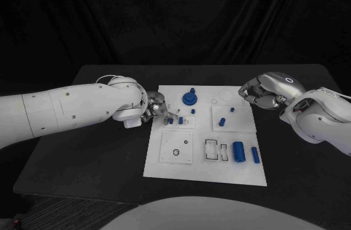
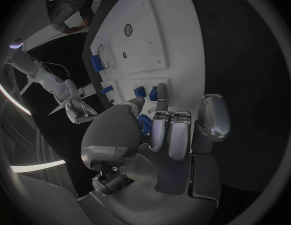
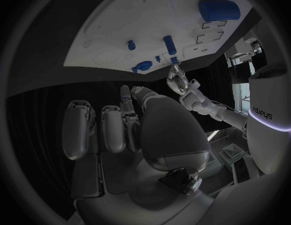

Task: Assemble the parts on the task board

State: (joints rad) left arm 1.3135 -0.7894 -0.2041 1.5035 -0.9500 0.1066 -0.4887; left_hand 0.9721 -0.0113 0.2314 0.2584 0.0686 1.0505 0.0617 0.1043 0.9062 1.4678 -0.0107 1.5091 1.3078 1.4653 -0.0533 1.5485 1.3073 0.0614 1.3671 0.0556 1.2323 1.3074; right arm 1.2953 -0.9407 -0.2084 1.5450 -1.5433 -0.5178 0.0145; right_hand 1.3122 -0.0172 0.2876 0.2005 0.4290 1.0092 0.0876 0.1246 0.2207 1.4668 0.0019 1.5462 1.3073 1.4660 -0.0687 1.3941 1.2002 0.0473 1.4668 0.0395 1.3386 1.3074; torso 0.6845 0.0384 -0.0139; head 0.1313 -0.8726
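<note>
Fingers [image 1: 162, 111] of the left hand [image 1: 152, 109] hover over a blue part [image 1: 170, 121].

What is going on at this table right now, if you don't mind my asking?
The robot is assembling small blue parts on the white task board. Its left hand is at the board's left edge, fingers above small blue pegs. Its right hand hovers curled at the right edge, holding nothing. Two blue cylinders lie loose further along.

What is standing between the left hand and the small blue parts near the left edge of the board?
Nothing visible. The left hand is already at the blue parts on the task board, fingertips above them.
</note>
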